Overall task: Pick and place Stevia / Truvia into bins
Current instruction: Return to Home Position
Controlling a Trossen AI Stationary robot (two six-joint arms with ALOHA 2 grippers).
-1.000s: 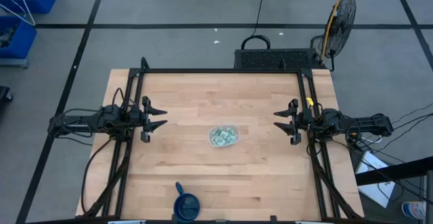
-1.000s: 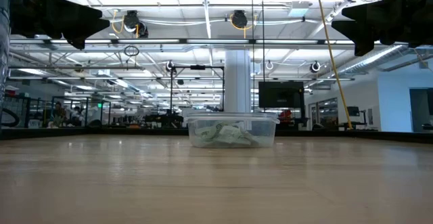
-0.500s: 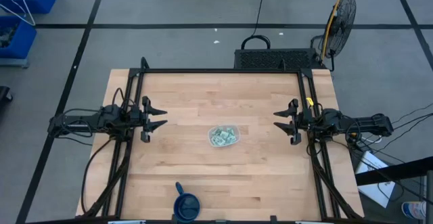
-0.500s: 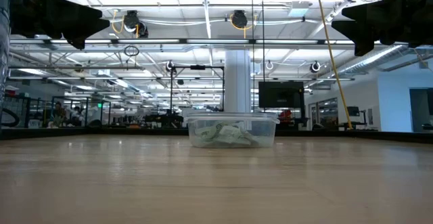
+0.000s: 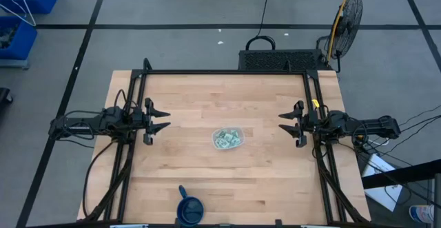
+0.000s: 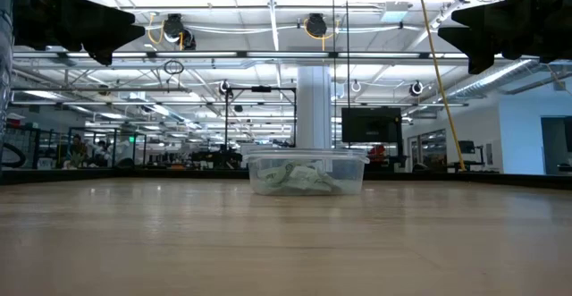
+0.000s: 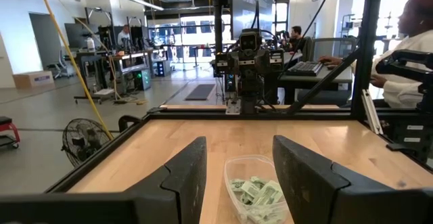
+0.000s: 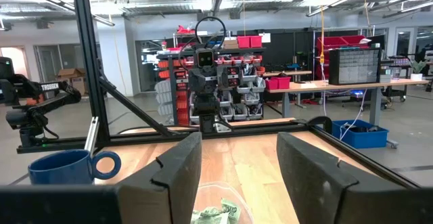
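The clear plastic tub (image 5: 228, 138) stands on its base at the table's middle, and several pale green and white sachets (image 5: 225, 141) lie piled inside it; the tub also shows in the low view (image 6: 307, 171) and in the left wrist view (image 7: 255, 193). No loose sachet shows on the table. My left gripper (image 5: 162, 118) hovers open above the table's left side, fingers pointing at the tub. My right gripper (image 5: 284, 123) hovers open above the right side, facing the tub. Both are raised, as the low view shows.
A dark blue cup (image 5: 189, 209) with a handle stands at the table's near edge, left of centre; it also shows in the right wrist view (image 8: 62, 168). A black frame (image 5: 227, 72) runs along the table's far edge and sides. People sit at desks beyond the table.
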